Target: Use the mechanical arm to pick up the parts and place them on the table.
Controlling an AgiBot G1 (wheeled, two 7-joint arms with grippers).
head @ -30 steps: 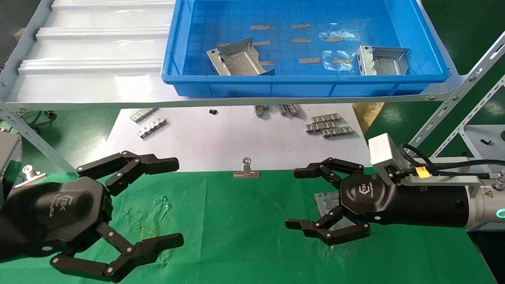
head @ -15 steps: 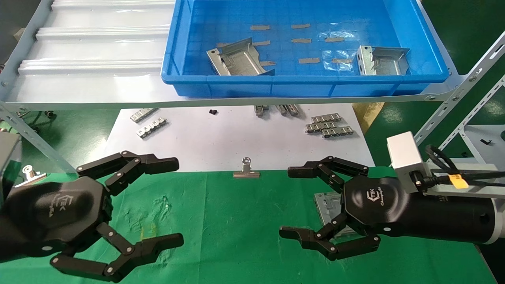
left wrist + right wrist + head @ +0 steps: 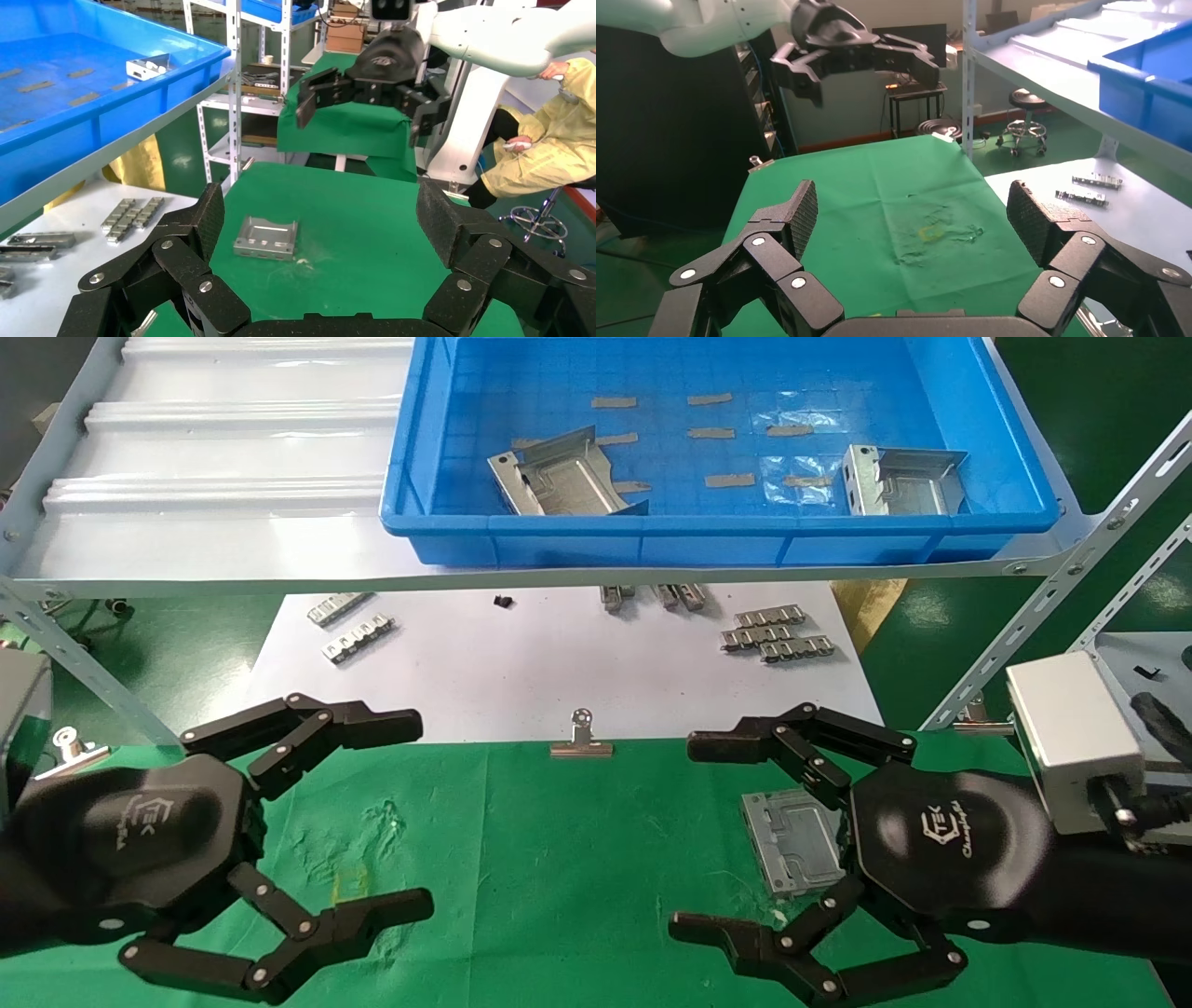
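Green cloth table (image 3: 559, 859) lies beneath my hands, with a white paper sheet (image 3: 521, 672) and a grey shelf carrying a blue bin (image 3: 726, 537) beyond my fingertips. My right gripper (image 3: 745, 840) is spread wide, grasping nothing; one part (image 3: 792, 836) lies flat on the table below its fingers. My left gripper (image 3: 410, 812) hovers released. The left wrist view alone shows a seated person in yellow (image 3: 541, 147).

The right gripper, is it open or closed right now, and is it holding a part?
Open and empty: the right gripper has spread fingers, and the part lies flat on the table.
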